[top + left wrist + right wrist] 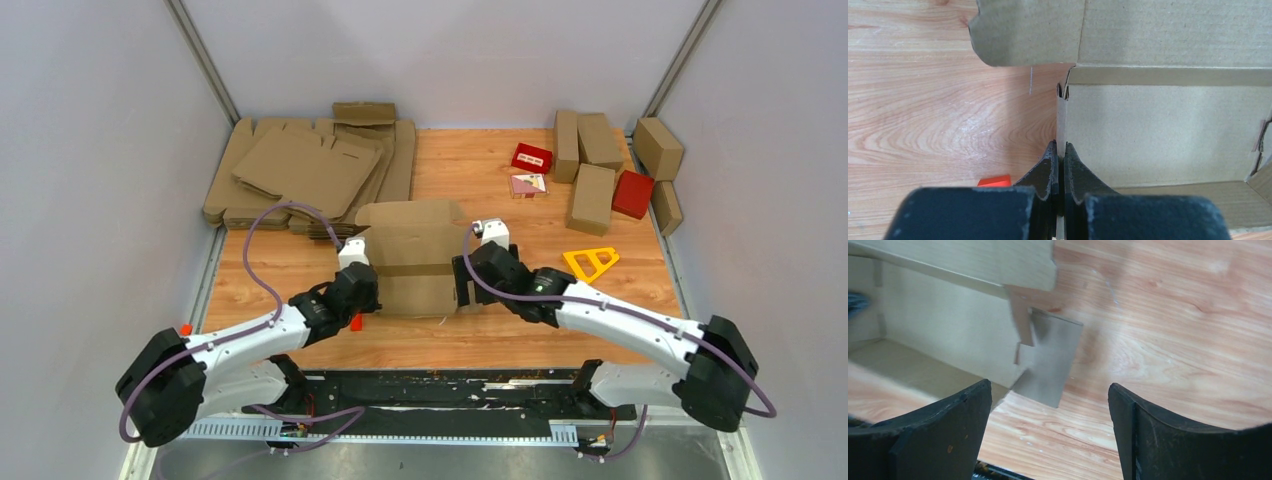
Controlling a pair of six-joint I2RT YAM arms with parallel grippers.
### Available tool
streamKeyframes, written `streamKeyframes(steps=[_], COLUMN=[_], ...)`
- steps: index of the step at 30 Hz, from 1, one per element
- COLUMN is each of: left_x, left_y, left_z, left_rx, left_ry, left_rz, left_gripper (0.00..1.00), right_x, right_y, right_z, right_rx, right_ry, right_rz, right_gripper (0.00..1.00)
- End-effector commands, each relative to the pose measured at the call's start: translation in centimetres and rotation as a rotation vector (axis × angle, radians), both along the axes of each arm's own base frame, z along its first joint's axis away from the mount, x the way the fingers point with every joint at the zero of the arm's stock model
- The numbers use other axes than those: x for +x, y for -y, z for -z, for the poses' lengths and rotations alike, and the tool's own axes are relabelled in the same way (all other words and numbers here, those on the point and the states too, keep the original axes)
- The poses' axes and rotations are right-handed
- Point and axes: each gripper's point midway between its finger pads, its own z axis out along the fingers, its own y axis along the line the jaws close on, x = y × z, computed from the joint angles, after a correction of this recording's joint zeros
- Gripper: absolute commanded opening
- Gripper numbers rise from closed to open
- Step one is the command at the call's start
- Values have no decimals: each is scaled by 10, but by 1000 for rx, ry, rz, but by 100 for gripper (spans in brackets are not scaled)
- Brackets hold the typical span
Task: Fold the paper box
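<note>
The left end effector point(1060, 150) is pressed together on the paper box point(410, 262), pinching the box's thin upright left wall between its two dark fingers point(1047, 170). The right end effector point(1048, 400) stands spread wide and grips nothing. A small grey-brown side flap point(1050, 362) at the box's right end hangs over the wood between its fingers, nearer the left one; whether it touches that finger cannot be told.

The box sits half folded in the middle of the desk point(500, 335), between the two end effectors. Its open side faces up, and a broad flap rises on its far edge. In the top view the piece as a whole runs slightly longer from near to far than across.
</note>
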Motion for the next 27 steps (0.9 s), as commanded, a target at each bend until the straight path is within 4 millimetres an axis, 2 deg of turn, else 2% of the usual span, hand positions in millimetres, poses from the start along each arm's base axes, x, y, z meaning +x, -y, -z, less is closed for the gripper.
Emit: streamKeyframes(steps=[1, 4, 7, 10, 12, 13, 14, 18, 23, 27], left_x=[9, 9, 9, 10, 9, 9, 8, 6, 5, 2], left_y=[3, 6, 8, 10, 15, 17, 19, 21, 22, 26], left_z=[-10, -9, -10, -10, -12, -13, -13, -15, -19, -22], left_rx=[6, 14, 25, 41, 50, 61, 69, 92, 102, 90], left_ry=[27, 20, 13, 11, 7, 6, 2, -1, 8, 14], left_rz=[-2, 14, 32, 59, 100, 125, 149, 193, 229, 260], left_gripper=[0, 0, 0, 0, 0, 0, 0, 0, 0, 0], right_x=[1, -2, -9, -18, -25, -28, -28, -27, -27, -24], right_y=[-28, -18, -1, 7, 1, -4, -4, -4, -27, -35], right_z=[-41, -44, -35, -24, -18, -15, -12, -1, 6, 7], right_rx=[167, 103, 26, 13, 43, 54, 47, 3, 43, 38], right_ry=[102, 129, 127, 120, 112, 108, 100, 72, 119, 133], right_rz=[-192, -266, -298, -335, -384, -413, -420, -432, -554, -595], right_gripper=[87, 84, 82, 79, 72, 64, 59, 57, 58, 58])
